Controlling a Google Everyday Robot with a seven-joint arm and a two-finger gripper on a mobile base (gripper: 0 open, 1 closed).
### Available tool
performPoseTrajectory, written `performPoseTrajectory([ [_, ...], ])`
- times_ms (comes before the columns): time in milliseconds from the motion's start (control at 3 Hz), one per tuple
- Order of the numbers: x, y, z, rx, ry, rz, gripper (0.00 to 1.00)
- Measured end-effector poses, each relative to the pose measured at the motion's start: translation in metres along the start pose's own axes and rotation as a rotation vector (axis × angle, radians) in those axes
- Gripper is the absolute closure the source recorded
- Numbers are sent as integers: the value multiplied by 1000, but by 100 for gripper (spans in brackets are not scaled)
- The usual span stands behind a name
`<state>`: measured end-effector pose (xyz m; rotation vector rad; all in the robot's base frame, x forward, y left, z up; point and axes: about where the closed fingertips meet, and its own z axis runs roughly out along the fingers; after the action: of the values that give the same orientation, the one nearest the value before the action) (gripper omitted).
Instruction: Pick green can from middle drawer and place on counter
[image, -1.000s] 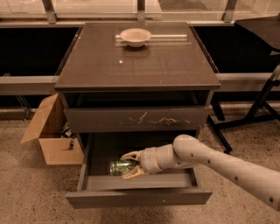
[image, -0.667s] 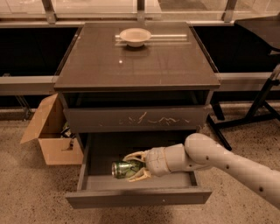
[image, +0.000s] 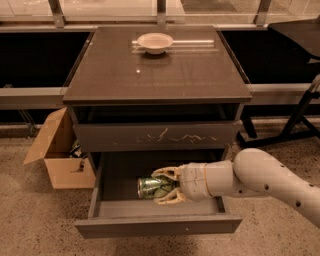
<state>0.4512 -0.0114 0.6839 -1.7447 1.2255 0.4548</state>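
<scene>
The green can lies on its side, silvery end facing left, inside the open middle drawer. My gripper reaches in from the right on a pale arm, with its fingers closed around the can's right half, one above and one below. The can looks slightly raised over the drawer floor. The counter is the glossy dark top of the cabinet, above the drawers.
A white bowl stands at the back of the counter. The drawer front with pale scratch marks sits directly above the open drawer. An open cardboard box stands on the floor to the left. Dark metal legs are at the right.
My arm and gripper have shifted a little to the right and outward with the can held in the fingers. The can has moved with them.
</scene>
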Motion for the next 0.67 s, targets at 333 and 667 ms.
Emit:
performPoseTrajectory([
  [333, 0, -1, -2, 3, 4, -1, 100],
  [667, -6, -11, -16, 41, -20, -1, 100],
])
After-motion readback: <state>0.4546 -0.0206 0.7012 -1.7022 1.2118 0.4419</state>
